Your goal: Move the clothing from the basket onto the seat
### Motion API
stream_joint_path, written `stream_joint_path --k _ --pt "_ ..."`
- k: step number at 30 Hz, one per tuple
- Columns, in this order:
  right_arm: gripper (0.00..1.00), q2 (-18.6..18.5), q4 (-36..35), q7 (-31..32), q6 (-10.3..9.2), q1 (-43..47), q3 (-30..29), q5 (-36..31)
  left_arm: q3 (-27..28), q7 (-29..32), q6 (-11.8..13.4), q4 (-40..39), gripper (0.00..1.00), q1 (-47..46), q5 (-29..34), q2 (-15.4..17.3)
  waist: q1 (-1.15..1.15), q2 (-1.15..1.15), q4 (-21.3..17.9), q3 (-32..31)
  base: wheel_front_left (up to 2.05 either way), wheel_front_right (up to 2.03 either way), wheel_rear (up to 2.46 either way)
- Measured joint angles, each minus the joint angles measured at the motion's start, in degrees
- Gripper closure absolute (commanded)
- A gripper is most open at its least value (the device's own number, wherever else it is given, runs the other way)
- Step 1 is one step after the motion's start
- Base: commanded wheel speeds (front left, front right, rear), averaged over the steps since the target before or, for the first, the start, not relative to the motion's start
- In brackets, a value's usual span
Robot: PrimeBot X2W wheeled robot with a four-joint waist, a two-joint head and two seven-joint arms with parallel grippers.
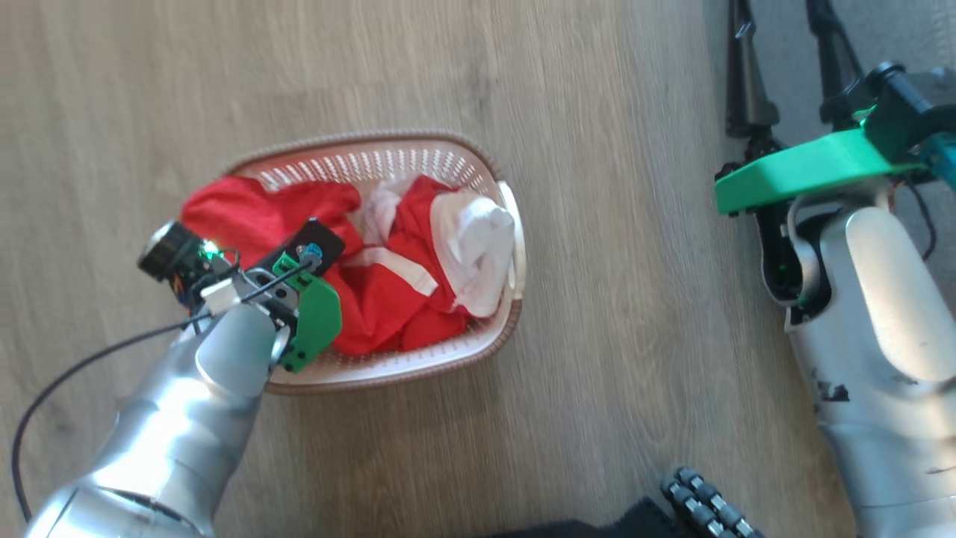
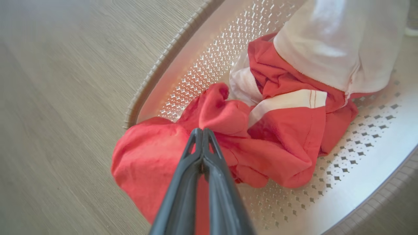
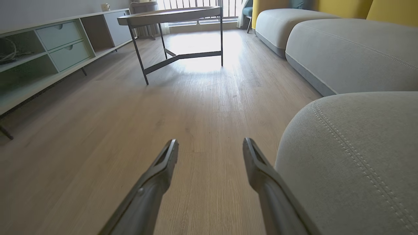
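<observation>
- The clothing lay heaped in the basket, which stood on the wood floor. It was red fabric, some of it with a white stripe and panel.
- One red fold hung over the rim at the basket's left end.
- The left gripper was down on the heap, fingers pressed together. It was apparently nipping a red fold, but the contact at the tips was hard to see.
- The right gripper was spread wide above the floor, just beside the grey seat.
</observation>
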Motion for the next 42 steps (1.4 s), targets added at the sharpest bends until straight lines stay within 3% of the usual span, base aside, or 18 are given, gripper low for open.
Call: stream_joint_path --k 10,16,22,34,42 --pt "0.00 -1.0 2.3 0.0 0.00 3.5 1.8 0.5 3.7 -3.8 -0.5 -3.5 1.00 3.6 -8.3 -2.1 0.00 0.00 2.9 -8.6 0.00 0.00 0.00" --pt "0.00 -1.3 3.9 0.0 0.00 6.5 2.6 0.9 3.2 -3.8 -0.4 -12.9 1.00 8.4 -14.8 -2.4 0.00 0.00 4.0 -14.2 0.00 0.00 0.00" --pt "0.00 -1.5 5.3 0.0 0.00 9.6 3.2 1.0 3.0 -3.8 1.9 -20.0 1.00 11.5 -20.3 -2.4 0.00 0.00 5.0 -19.7 0.00 0.00 0.00" --pt "0.00 -1.3 6.9 0.0 0.00 15.3 3.4 1.0 2.8 -3.8 3.7 -31.8 1.00 16.3 -24.5 -2.4 0.00 0.00 6.3 -29.2 0.00 0.00 0.00" --pt "0.00 -1.3 7.6 0.0 0.00 17.4 2.9 0.9 2.3 -3.8 4.4 -39.5 1.00 16.1 -24.6 -2.3 0.00 0.00 6.8 -32.2 0.00 0.00 0.00"
